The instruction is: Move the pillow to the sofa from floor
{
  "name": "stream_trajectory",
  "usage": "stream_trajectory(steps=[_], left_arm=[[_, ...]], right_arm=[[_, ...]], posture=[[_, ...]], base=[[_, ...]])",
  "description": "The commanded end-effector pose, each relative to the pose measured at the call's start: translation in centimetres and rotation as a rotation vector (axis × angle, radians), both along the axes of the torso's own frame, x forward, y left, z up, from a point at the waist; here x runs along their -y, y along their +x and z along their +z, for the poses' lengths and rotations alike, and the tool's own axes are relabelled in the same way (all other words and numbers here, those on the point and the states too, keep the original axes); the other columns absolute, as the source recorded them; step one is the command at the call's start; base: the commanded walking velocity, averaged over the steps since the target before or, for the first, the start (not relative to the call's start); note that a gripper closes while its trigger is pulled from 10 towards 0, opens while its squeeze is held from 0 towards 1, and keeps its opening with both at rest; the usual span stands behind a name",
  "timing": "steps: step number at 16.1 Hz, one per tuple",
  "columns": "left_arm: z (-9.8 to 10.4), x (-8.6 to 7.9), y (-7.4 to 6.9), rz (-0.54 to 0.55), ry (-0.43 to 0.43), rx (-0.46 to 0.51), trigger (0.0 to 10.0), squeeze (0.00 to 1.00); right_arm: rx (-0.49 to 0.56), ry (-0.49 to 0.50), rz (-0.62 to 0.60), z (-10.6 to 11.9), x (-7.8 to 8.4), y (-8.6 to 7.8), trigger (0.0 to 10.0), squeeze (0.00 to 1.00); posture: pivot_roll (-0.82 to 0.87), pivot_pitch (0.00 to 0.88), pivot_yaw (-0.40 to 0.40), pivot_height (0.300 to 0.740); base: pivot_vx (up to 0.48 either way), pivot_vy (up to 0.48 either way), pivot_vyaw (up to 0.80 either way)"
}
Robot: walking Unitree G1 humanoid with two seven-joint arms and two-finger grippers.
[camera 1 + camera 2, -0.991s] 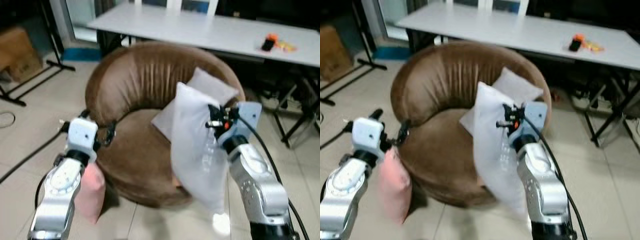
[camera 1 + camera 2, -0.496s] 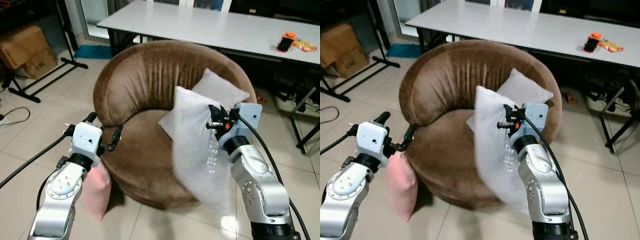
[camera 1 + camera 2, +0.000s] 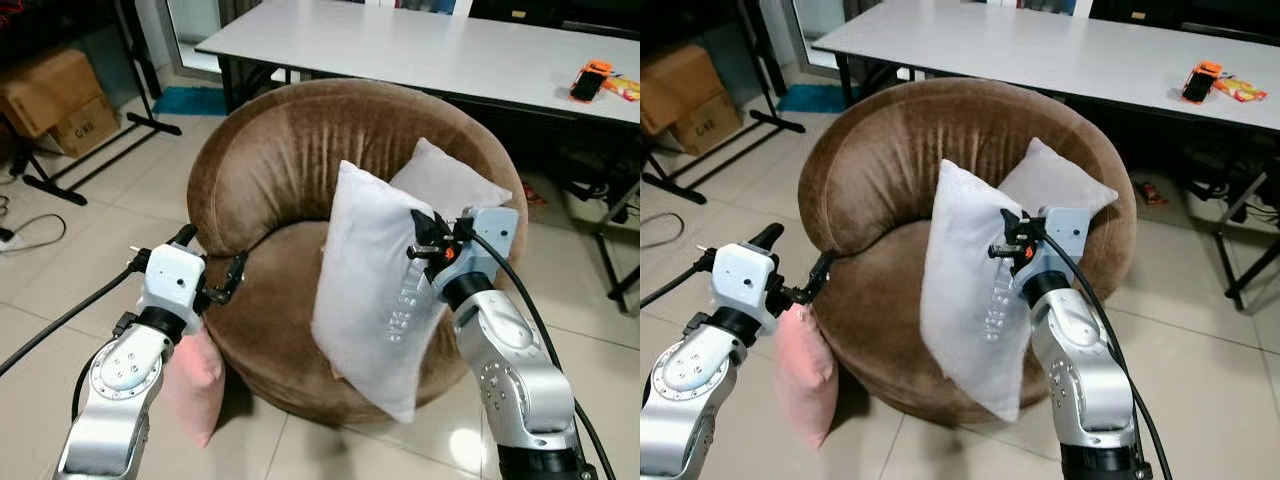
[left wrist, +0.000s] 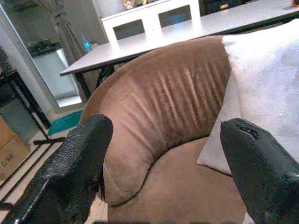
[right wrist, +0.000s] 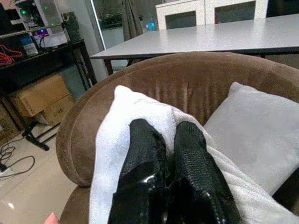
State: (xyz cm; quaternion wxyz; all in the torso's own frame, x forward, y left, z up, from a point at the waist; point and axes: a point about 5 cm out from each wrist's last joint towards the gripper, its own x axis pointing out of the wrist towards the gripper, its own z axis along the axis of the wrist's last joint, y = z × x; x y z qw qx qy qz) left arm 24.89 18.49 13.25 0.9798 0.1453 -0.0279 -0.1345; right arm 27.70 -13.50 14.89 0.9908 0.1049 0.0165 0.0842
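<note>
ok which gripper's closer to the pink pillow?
Left. The left gripper hangs open just above the pink pillow; the right gripper is across the brown sofa, shut on the white pillow.

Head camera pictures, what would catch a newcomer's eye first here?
The big white pillow hanging from the right gripper over the front of the round brown sofa, with a second white cushion leaning on its backrest. Next, the pink pillow on the floor below the left gripper beside the sofa.
</note>
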Motion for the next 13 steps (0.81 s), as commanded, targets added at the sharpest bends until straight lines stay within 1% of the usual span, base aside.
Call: stream_trajectory(steps=[1, 4, 6, 10, 11, 12, 13], left_arm=[[-0.1, 0.0, -0.2, -0.012, 0.006, -0.013, 10.0, 0.00], [-0.3, 0.4, -0.3, -0.050, 0.011, -0.035, 10.0, 0.00], [-0.5, 0.6, -0.4, -0.075, 0.012, -0.047, 10.0, 0.00], [-0.5, 0.7, -0.4, -0.089, 0.015, -0.052, 10.0, 0.00], [-0.5, 0.8, -0.5, -0.102, 0.014, -0.057, 10.0, 0.00], [-0.6, 0.9, -0.6, -0.116, 0.004, -0.060, 10.0, 0.00], [-0.9, 0.9, -0.9, -0.138, 0.003, -0.086, 10.0, 0.00]], right_arm=[[0.059, 0.020, 0.004, 1.3, -0.1, -0.1, 10.0, 0.00], [0.047, 0.026, 0.007, 1.0, -0.3, -0.2, 10.0, 0.00], [0.047, 0.024, 0.010, 1.0, -0.3, -0.2, 10.0, 0.00], [0.046, 0.016, 0.034, 0.9, -0.6, -0.3, 10.0, 0.00], [0.050, 0.015, 0.055, 0.9, -0.9, -0.3, 10.0, 0.00], [0.053, 0.020, 0.074, 1.0, -1.1, -0.3, 10.0, 0.00], [0.056, 0.033, 0.117, 1.2, -1.5, -0.3, 10.0, 0.00]], posture=[[0.09, 0.000, -0.003, 0.740], [0.09, 0.000, 0.004, 0.740], [0.08, 0.000, 0.009, 0.740], [0.08, 0.000, 0.011, 0.740], [0.08, 0.000, 0.011, 0.740], [0.09, 0.000, 0.009, 0.740], [0.09, 0.000, 0.007, 0.740]], base=[[0.356, 0.000, 0.00], [0.352, 0.000, 0.00], [0.345, 0.000, -0.54], [0.335, 0.000, 0.00], [0.304, 0.000, 0.00], [0.000, 0.000, 0.00], [0.000, 0.000, 0.00]])
